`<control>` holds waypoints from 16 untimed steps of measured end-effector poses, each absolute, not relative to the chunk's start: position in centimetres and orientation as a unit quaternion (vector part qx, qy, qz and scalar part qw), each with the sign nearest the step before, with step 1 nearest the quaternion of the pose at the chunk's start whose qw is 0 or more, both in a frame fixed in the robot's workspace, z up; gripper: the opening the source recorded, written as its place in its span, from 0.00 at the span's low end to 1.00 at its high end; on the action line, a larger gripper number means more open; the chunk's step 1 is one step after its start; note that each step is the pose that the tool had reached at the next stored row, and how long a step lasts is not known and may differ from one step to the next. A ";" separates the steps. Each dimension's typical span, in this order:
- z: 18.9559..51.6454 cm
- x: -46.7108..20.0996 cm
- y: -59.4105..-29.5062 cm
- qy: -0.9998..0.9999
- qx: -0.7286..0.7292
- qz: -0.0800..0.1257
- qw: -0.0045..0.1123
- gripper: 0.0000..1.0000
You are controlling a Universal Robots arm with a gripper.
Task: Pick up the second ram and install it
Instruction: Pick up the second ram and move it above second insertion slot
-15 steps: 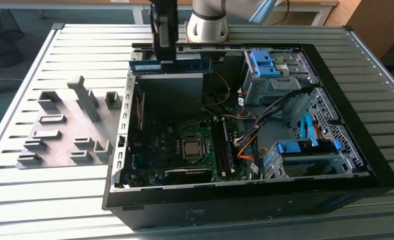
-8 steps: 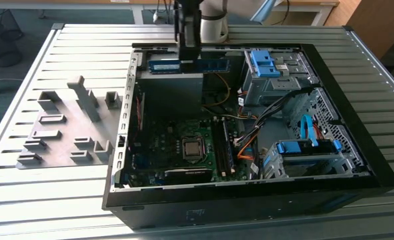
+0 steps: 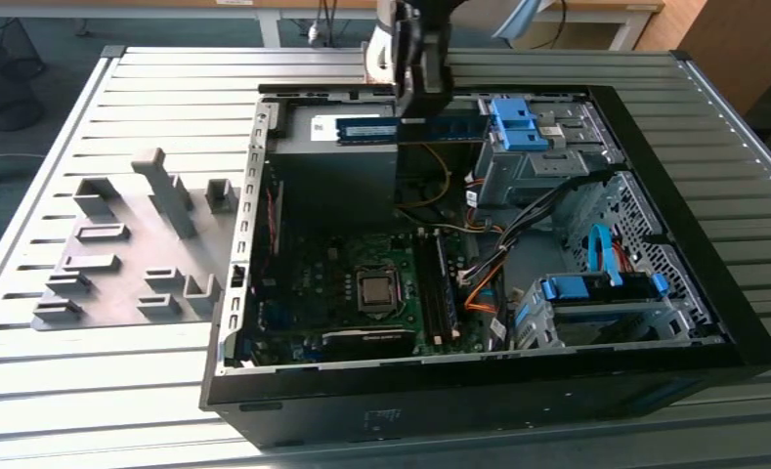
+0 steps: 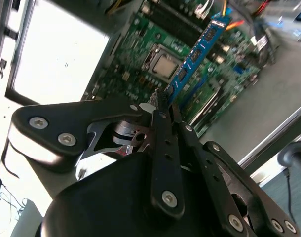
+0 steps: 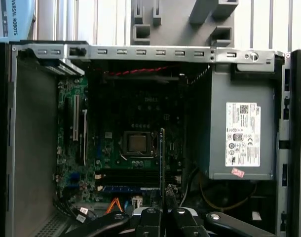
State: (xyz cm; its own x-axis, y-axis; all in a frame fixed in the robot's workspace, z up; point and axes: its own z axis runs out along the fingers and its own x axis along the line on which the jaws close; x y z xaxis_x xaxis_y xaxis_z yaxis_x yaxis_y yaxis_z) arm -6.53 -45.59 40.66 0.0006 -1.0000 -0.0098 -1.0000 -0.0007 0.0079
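Exterior view first: where is your second ram (image 3: 365,128)?

Your gripper (image 3: 418,115) is clamped on it, fingers pressed against its two flat faces. It hangs in the air above the green board, near the middle of the open computer case (image 3: 490,396). It touches nothing but the fingers.

Which way do the memory slots (image 3: 440,293) lie from your gripper?

They lie toward the near side of that view and a little to the exterior view's right. They sit down on the green board just beside the processor (image 3: 376,289), lower than the stick and well apart from it.

And the long axis?

That, I judge, is the relation you have to mind. Your stick runs across the exterior view from left to right, while the slots run from near to far, so the two cross at roughly a right angle. The first wrist view agrees: you see the stick edge-on as a thin line, and the slots lie square across it.

Counts?

You have one arm, one gripper and one stick in it. One blue stick (image 5: 128,188) looks already seated on the board. The dark slots beside it seem free, perhaps two, though I can't count them firmly. There is one processor, one power supply and one case. One grey holder tray (image 3: 124,274) lies outside the case on the exterior view's left.
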 end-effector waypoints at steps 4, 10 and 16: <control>40.6 -5.5 -45.6 0.707 -0.707 0.006 0.001 0.14; 40.6 -5.3 -45.6 0.707 -0.707 0.006 0.001 0.14; 40.6 -5.2 -45.6 0.707 -0.707 0.006 0.001 0.14</control>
